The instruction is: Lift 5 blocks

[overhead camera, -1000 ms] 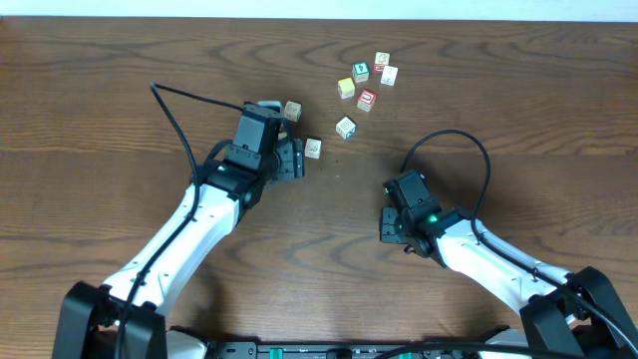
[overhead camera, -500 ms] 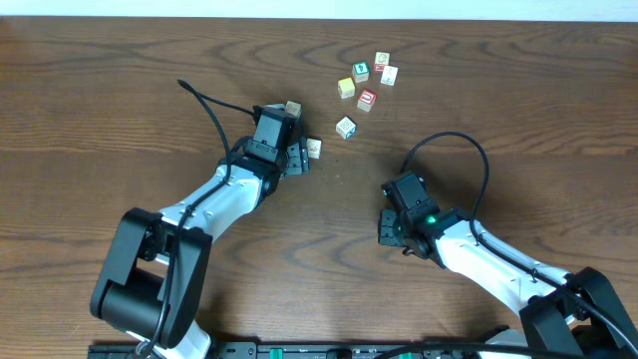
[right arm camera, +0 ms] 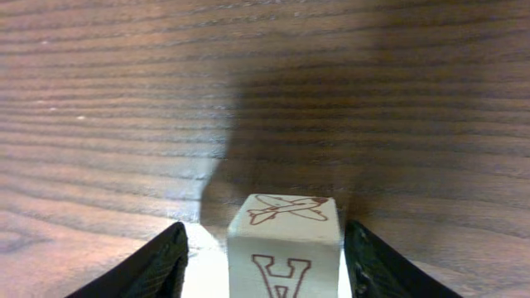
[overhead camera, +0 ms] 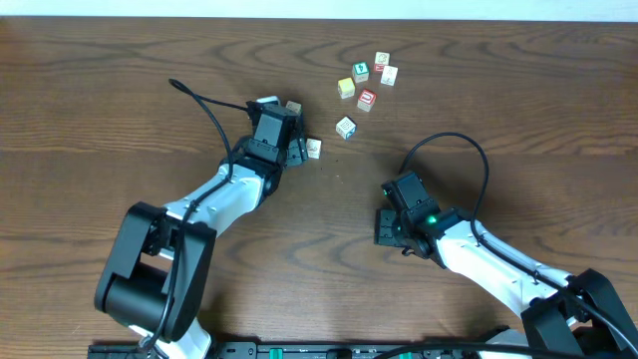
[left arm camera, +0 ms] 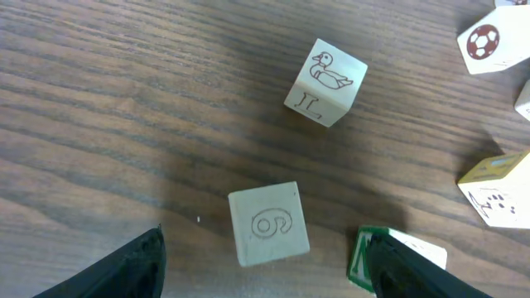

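right pincer point(right arm camera: 263, 248) — parted, airplane block point(right arm camera: 286, 222) between

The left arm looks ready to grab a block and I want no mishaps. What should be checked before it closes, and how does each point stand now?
1. Left gripper jaws open: ok.
2. "6" block centred between its fingers: ok.
3. Room beside that block: not ok, the green-faced cube sits right by one finger.
4. Duck block out of the closing path: ok.
5. Right gripper clear of the airplane block: not ok; its jaws stand open but flank the block.
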Motion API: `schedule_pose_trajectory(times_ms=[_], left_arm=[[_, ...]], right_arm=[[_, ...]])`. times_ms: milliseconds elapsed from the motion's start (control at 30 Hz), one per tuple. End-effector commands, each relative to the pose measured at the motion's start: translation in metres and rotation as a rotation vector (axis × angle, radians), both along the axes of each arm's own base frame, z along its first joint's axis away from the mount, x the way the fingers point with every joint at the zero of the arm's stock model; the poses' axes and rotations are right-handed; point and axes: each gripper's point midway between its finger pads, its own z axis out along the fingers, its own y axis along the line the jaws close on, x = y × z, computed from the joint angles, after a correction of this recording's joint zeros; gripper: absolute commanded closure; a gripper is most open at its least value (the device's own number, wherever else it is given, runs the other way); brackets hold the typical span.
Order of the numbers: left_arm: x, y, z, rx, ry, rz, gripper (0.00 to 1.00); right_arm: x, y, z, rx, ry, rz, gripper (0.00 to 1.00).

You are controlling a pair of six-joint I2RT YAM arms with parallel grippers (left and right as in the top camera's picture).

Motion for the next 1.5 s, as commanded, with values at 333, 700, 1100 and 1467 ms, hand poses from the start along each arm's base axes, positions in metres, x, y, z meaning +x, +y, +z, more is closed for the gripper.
schedule_pose_trajectory(times_ms=[333,700,1100,1467], left_arm=[[-0.003,0.009,-0.035,0.044,0.051,0.03,0.31],[0.0,0.008,-0.033,0.042,0.035,0.035,0.75],[-0.017,0.012,-0.03,0.056,0.101,0.023,0.87],[-0.041,0.011,0.038,0.024,0.064,-0.007,0.93]], right_arm=[[-0.018,0.002,-0.002,0.006,0.06,0.063,0.34],[-0.012,0.006,0.035,0.01,0.019,0.116,0.36],[0.0,-0.012,0.075,-0.07,-0.086,0.091,0.26],[0.031,-0.037,0.103,-0.11,-0.157,0.103,0.27]])
